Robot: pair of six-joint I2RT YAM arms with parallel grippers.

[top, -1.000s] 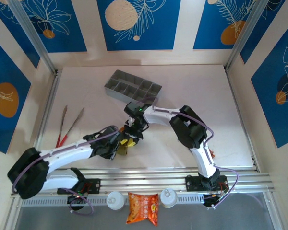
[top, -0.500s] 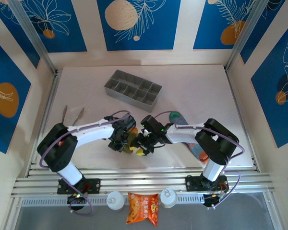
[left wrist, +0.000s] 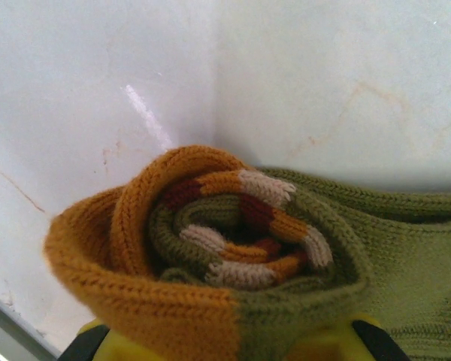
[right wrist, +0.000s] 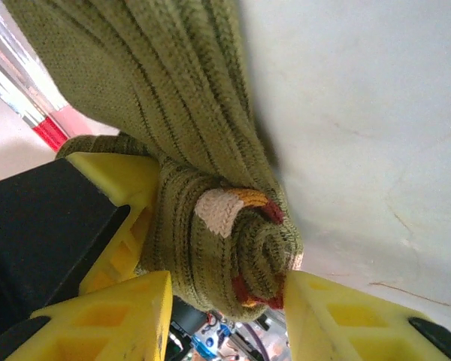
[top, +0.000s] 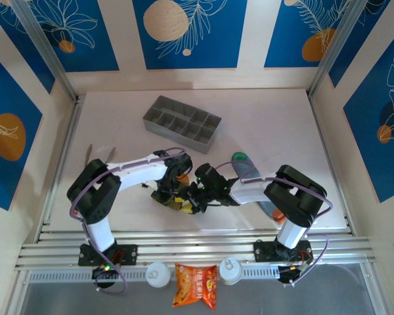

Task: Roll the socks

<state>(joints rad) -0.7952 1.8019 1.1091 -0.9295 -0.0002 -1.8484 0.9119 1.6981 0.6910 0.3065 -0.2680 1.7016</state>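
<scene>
where the two arms meet low over the table (top: 276, 125), the left gripper (left wrist: 233, 340) is clamped narrow on the olive-brown sock (left wrist: 233, 248). the sock is wound into a tight coil right in front of its yellow fingers (left wrist: 98, 342). the orange toe wraps the outside of the coil, and cream and orange stripes spiral at its centre. the right gripper (right wrist: 225, 312) comes at the same roll from the opposite side and has not yet closed on it, a yellow finger to each side of its edge and the jaws part-way apart around it. above the right gripper's fingers the unrolled olive length runs off, ribbed and bunched, and a yellow finger of the other gripper sits against the roll there. the grey-blue sock (top: 247, 170) lies flat behind the right gripper, passing under that arm, with its green toe toward the far side. a grey divided tray (top: 182, 123) stands well beyond both grippers.
</scene>
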